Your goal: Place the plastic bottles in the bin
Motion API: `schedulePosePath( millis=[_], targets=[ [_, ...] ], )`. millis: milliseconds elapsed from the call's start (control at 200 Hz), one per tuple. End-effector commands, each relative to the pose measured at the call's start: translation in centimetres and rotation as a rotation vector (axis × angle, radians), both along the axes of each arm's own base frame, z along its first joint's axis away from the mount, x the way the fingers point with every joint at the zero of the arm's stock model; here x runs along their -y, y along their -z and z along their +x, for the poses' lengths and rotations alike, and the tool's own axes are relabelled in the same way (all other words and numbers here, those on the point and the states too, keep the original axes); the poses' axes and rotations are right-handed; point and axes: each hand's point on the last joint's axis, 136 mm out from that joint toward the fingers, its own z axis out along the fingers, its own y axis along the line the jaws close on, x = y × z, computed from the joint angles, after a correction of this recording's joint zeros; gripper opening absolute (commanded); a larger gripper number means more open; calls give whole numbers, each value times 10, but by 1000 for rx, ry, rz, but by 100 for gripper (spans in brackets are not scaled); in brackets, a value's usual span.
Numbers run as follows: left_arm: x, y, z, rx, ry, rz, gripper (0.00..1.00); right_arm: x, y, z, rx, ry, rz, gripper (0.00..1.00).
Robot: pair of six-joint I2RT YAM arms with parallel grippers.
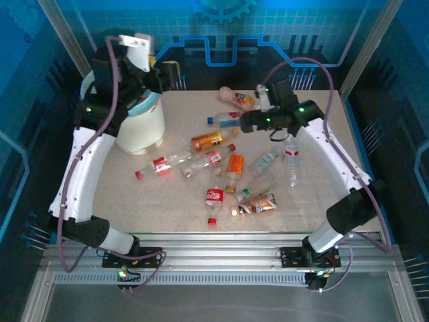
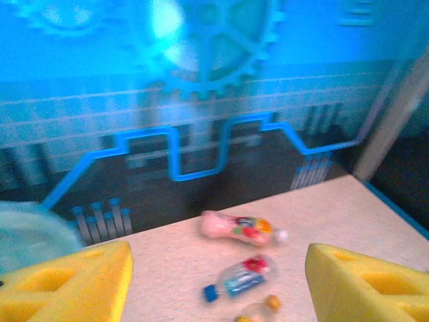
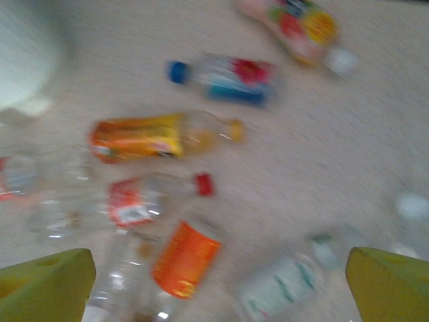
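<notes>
In the top view the bin (image 1: pixel 142 127) stands on the counter (image 1: pixel 154 201) at the upper left. The plastic bottles (image 1: pixel 206 140) lie scattered to its right, across the middle of the frame. The rearmost bottle (image 1: pixel 236 98) lies near the upper centre, with a second bottle (image 1: pixel 228 122) just before it. The cola bottle (image 1: pixel 214 199) and the front bottle (image 1: pixel 257 204) lie nearest the lower edge, side by side. The right-hand bottle (image 1: pixel 291 164) lies apart, toward the right.

The bin (image 1: pixel 144 134) is white (pale blue liner (image 1: pixel 149 104)). One bottle (image 2: pixel 234 227) is pink; the table (image 1: pixel 315 154) speckled beige.
</notes>
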Motion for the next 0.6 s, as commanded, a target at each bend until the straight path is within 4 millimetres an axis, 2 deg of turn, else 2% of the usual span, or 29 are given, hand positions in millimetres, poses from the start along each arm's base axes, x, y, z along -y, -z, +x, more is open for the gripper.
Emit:
schedulePosePath(
  millis=[0,110,230,325,440,595],
  targets=[
    [47,26,0,-34,92,73,72,53,27,-10,-51,157,-36,98],
    [107,46,-5,-58,236,89,76,96,63,-19,-104,281,-33,100],
    [168,85,-2,-152,421,-40,78,124,104,-28,-169,378,19,100],
    [208,122,3,-299,534,-145,78,136,126,-35,-209,413,-31,100],
    [246,158,4,-397,581,-132,78,145,146,-40,-242,424,-79,100],
    [284,188,1,-483,627,-132,78,145,175,-42,-320,408,-87,100]
  ],
)
